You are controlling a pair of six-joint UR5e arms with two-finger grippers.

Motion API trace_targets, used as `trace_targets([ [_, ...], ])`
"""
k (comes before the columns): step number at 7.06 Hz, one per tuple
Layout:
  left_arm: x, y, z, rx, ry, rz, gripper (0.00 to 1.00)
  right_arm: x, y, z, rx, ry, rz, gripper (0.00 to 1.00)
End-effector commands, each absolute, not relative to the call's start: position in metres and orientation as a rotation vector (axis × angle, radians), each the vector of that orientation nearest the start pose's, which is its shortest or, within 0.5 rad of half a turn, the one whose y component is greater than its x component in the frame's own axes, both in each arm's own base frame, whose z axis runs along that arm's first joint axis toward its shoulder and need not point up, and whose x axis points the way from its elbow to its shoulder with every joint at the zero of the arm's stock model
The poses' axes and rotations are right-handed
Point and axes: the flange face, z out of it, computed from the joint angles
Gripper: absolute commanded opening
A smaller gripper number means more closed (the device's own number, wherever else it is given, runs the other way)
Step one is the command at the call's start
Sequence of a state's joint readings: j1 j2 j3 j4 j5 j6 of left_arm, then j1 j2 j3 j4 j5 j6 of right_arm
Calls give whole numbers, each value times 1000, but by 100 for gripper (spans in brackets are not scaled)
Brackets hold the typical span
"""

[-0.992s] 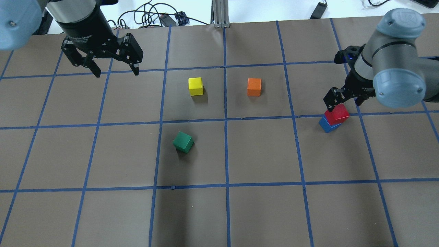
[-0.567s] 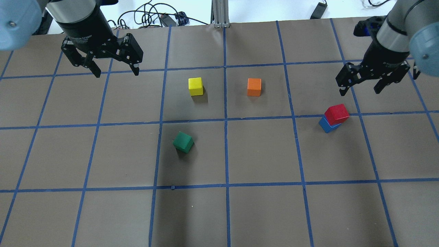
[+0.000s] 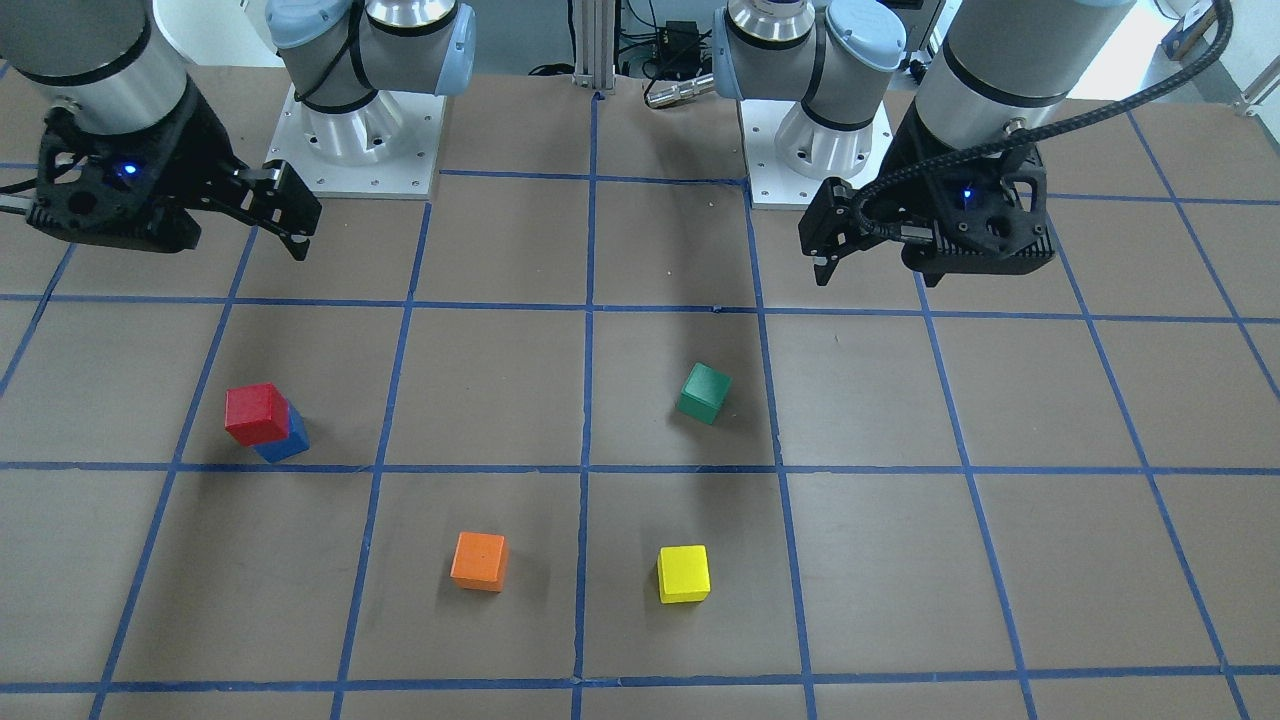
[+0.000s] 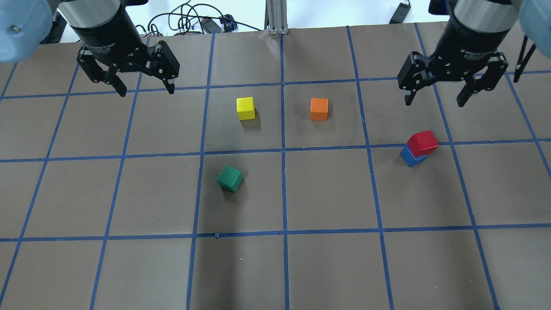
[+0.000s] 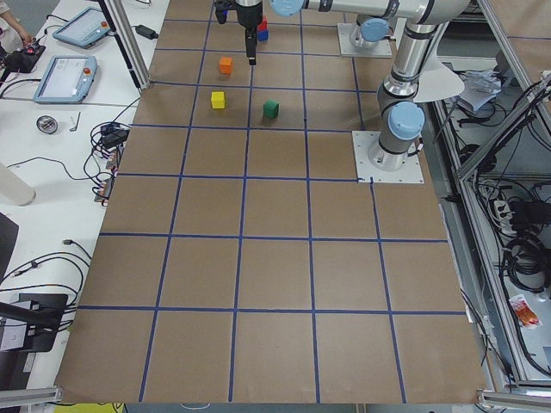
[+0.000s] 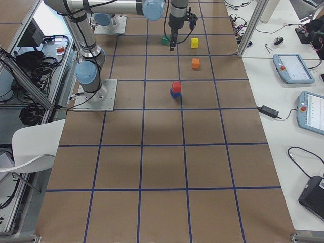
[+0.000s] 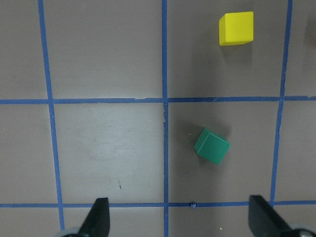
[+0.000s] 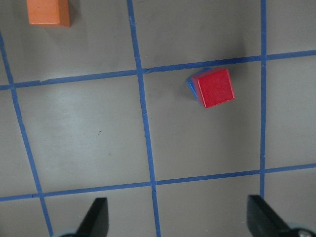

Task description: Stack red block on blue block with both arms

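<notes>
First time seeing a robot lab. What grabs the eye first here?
The little tower: the red block perched on the blue block, on the robot's right. The left arm and the right arm hang above, jaws wide open, empty. The green cube, yellow cube and orange cube sit apart mid-table.

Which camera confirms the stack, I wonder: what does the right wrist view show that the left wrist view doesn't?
Only the right wrist view shows the red block sitting on the blue block, of which just a sliver peeks out, plus most of the orange cube. Only the left wrist view shows the green cube and the yellow cube. Both show the brown table with blue tape lines, and an open gripper at the bottom edge: right gripper, left gripper.
</notes>
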State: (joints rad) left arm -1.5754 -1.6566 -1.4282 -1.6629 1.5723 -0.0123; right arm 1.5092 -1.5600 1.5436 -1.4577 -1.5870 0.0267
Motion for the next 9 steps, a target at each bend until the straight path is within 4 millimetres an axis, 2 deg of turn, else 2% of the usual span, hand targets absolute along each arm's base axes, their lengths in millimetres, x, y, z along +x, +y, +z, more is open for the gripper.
trace_targets([
  [1,-136,-524,505,-12,3139,53,100,116,-486,483,107,3154,160,100],
  [3,-135,-523,507,-12,3138,48,100,117,-485,483,202,3148,159,100],
  [9,-136,-521,509,-12,3140,43,100,116,-481,483,204,3152,171,100],
])
